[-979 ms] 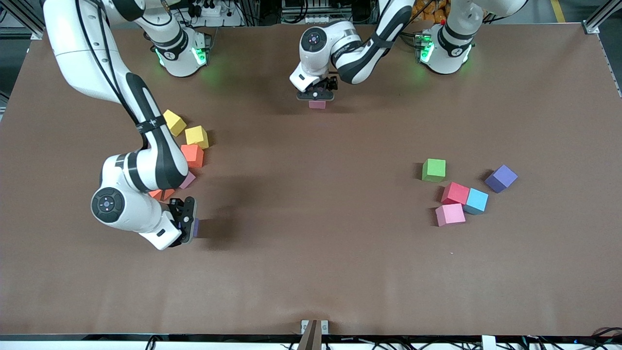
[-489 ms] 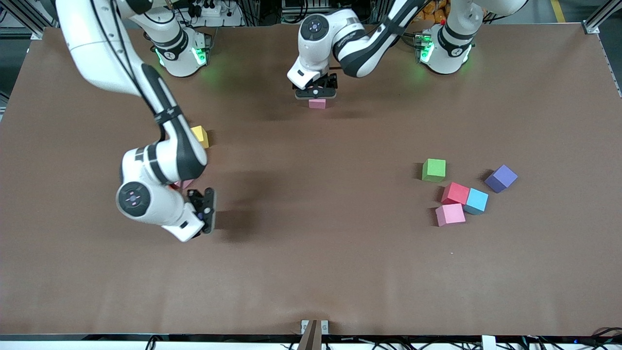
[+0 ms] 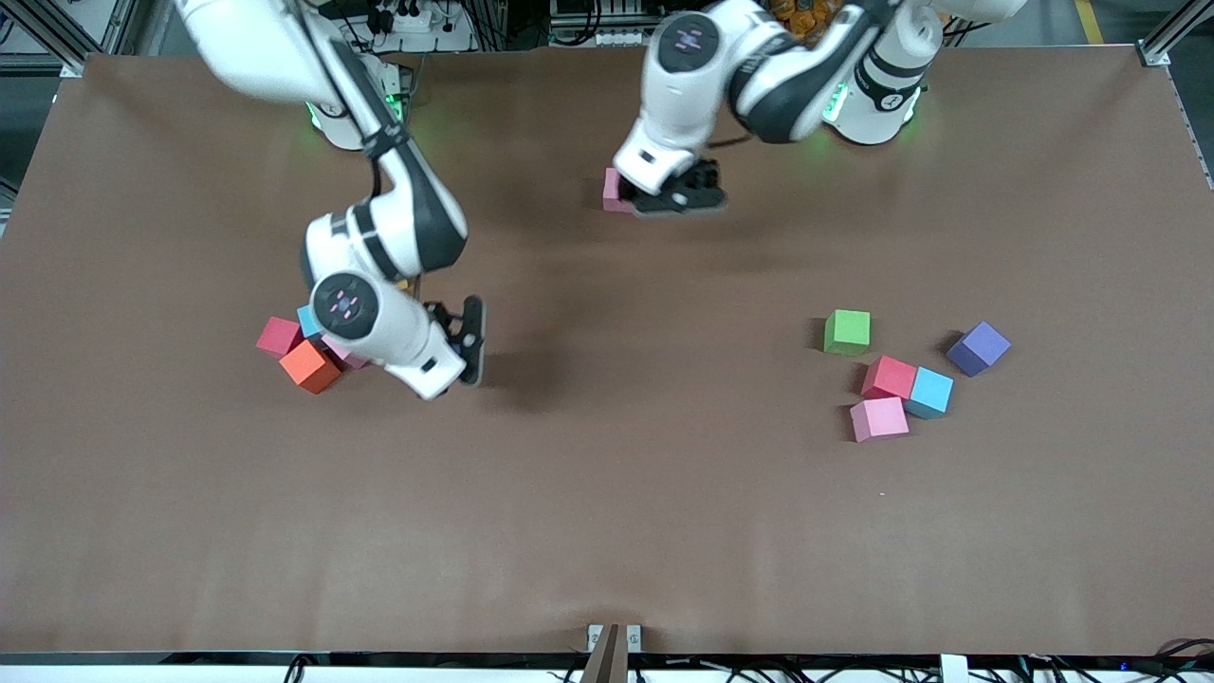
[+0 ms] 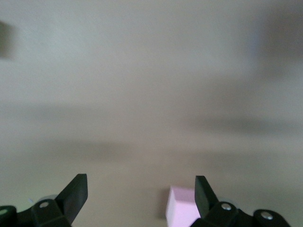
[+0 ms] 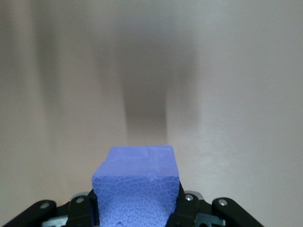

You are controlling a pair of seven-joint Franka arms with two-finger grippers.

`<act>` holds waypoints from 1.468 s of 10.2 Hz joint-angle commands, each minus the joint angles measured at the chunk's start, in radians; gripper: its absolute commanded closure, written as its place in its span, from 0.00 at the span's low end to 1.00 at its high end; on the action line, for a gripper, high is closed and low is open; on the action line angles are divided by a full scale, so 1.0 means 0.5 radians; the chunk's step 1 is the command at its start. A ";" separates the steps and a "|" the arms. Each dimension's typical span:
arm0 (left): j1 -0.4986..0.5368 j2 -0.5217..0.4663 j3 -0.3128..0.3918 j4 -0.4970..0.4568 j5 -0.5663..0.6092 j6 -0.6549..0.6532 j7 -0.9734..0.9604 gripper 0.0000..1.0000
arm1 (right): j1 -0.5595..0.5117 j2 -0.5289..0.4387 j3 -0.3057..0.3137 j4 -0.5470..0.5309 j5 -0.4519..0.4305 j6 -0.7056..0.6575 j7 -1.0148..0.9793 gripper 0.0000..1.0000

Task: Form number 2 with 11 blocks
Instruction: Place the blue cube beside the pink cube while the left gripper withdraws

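Carrying a purple block (image 5: 136, 187) clamped in its fingers over the table's middle, the right gripper (image 3: 465, 340) must bring it toward the pink block (image 3: 614, 189) near the robots' edge, just beside the wide-open, empty left gripper (image 3: 681, 193).

Foam blocks (image 3: 892, 377) lie scattered in two clusters; one purple cube (image 5: 136, 188), apparently airborne, sits clamped.

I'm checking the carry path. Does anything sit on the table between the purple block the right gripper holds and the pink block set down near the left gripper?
Nothing visible: bare table separates the purple block from the pink block.
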 commanded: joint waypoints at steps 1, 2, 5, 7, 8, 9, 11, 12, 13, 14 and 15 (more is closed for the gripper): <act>0.279 -0.076 -0.019 -0.037 -0.028 -0.019 0.321 0.00 | 0.636 -0.231 -0.468 -0.392 0.156 0.119 0.032 1.00; 0.399 -0.082 0.002 -0.049 -0.028 -0.044 0.532 0.00 | 0.705 -0.287 -0.469 -0.505 0.156 0.199 0.084 1.00; 0.624 -0.024 0.195 -0.058 -0.013 -0.050 1.103 0.00 | 1.079 -0.352 -0.469 -0.773 0.159 0.484 0.399 1.00; 0.621 0.049 0.437 -0.065 -0.012 -0.050 1.594 0.00 | 1.303 -0.330 -0.466 -0.804 0.156 0.568 0.645 1.00; 0.621 0.095 0.472 -0.095 -0.003 -0.047 1.660 0.00 | 1.386 -0.330 -0.460 -0.828 0.156 0.595 0.740 1.00; 0.624 0.129 0.475 -0.098 0.054 -0.038 1.682 0.00 | 1.487 -0.330 -0.460 -0.865 0.156 0.635 0.811 1.00; 0.630 0.209 0.533 -0.080 0.141 0.005 1.676 0.00 | 1.656 -0.327 -0.460 -0.914 0.156 0.694 0.968 1.00; 0.630 0.258 0.567 -0.086 0.144 0.075 1.685 0.00 | 1.699 -0.327 -0.460 -0.939 0.156 0.706 0.977 1.00; 0.630 0.316 0.576 -0.086 0.147 0.136 1.694 0.00 | 1.739 -0.327 -0.460 -0.951 0.156 0.733 1.053 1.00; 0.630 0.359 0.607 -0.083 0.144 0.174 1.694 0.00 | 1.791 -0.318 -0.460 -0.963 0.156 0.776 1.136 1.00; 0.633 0.387 0.637 -0.083 0.138 0.195 1.691 0.00 | 1.831 -0.312 -0.457 -0.991 0.156 0.825 1.189 1.00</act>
